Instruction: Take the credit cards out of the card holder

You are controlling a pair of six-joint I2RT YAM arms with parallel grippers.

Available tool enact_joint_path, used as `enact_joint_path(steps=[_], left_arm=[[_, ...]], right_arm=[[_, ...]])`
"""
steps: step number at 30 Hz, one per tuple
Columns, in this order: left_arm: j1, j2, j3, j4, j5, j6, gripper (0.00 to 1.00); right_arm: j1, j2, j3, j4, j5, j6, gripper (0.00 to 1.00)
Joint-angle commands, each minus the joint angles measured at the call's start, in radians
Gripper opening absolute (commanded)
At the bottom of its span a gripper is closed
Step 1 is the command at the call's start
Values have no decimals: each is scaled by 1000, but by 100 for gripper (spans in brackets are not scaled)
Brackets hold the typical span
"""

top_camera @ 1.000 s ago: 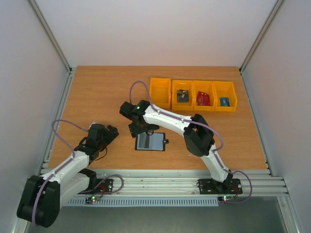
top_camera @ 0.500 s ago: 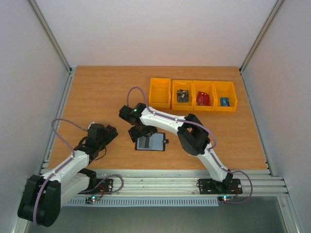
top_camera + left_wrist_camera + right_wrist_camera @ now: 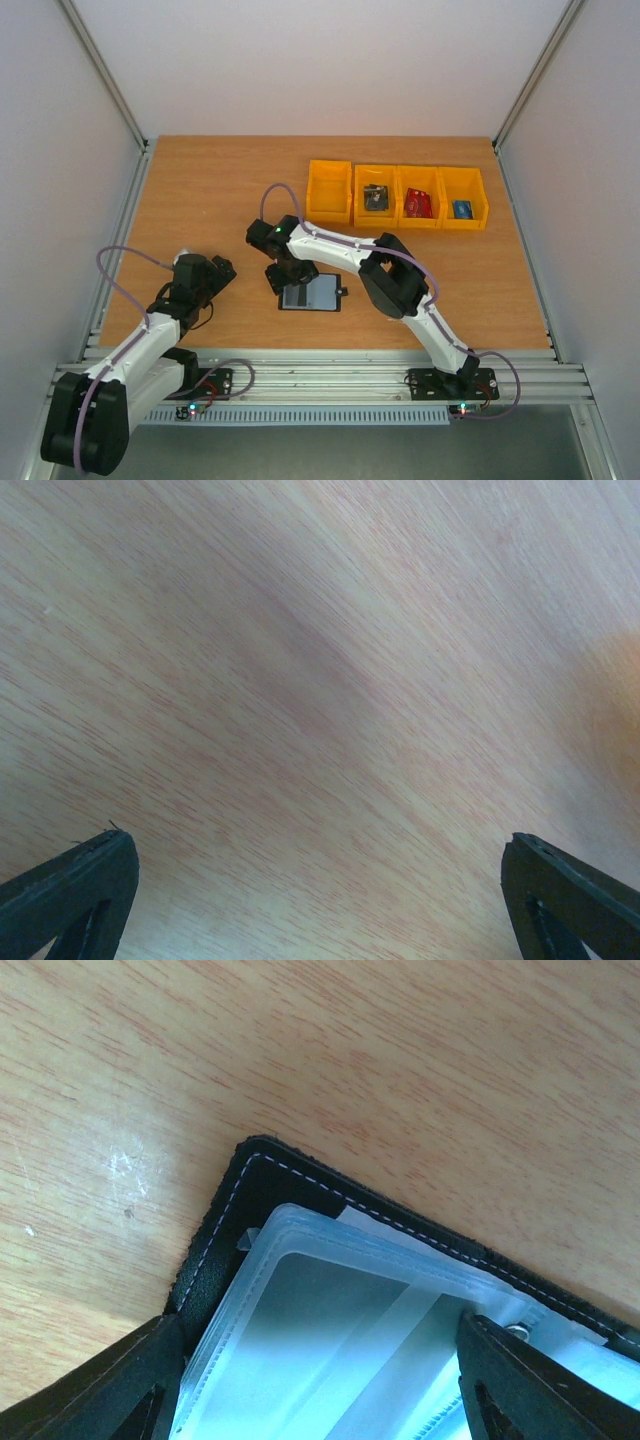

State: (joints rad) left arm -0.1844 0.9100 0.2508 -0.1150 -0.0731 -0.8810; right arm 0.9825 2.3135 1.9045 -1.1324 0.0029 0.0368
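1. Where the two robot arms are bolted at its near edge, a wooden table (image 3: 220,190) stretches away between pale walls.
2. The right arm (image 3: 400,285) reaches across to the middle of the table. The left arm (image 3: 150,325) bends over the near left part, well apart from everything else.
3. A row of four yellow bins (image 3: 329,190) stands on the far right side. Counting from the left, the second holds a dark item (image 3: 375,197) (too small to make out), the third a red card (image 3: 419,204) and the fourth a blue card (image 3: 461,209).
4. The wallet (image 3: 310,295) lies open and flat near the middle of the table, its grey-blue inside facing up and a small black tab (image 3: 343,291) on its right edge. Close up, clear plastic sleeves (image 3: 330,1290) sit inside its black stitched cover.
5. The right gripper (image 3: 290,275) hangs low over the wallet's far left corner. Its fingers are apart with the sleeve corner between them, and I cannot tell whether they touch it.
6. The left gripper (image 3: 320,845) is spread wide over bare wood and holds nothing.
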Motion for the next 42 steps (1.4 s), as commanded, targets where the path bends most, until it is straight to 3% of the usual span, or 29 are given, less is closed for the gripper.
enact_joint_path(steps=[1, 6, 11, 19, 27, 34, 42], left_arm=[[3, -8, -7, 38, 3, 8, 99], [-2, -14, -10, 42, 5, 3, 99], [-13, -20, -12, 56, 10, 1, 99], [-15, -7, -14, 63, 9, -5, 99], [-24, 8, -15, 74, 15, -6, 99], [-25, -7, -10, 58, 13, 11, 99], [-33, -21, -1, 145, 148, 2, 99]], right_arm=[[-1, -96, -20, 10, -12, 35, 74], [12, -179, -80, 4, 52, 81, 79], [13, -180, -167, 41, 10, 124, 90], [10, -73, -166, 76, -71, 111, 87], [1, -23, -178, 51, -37, 93, 64], [-3, -53, -203, 86, -53, 103, 54], [-27, -118, -281, 184, -117, 106, 39]])
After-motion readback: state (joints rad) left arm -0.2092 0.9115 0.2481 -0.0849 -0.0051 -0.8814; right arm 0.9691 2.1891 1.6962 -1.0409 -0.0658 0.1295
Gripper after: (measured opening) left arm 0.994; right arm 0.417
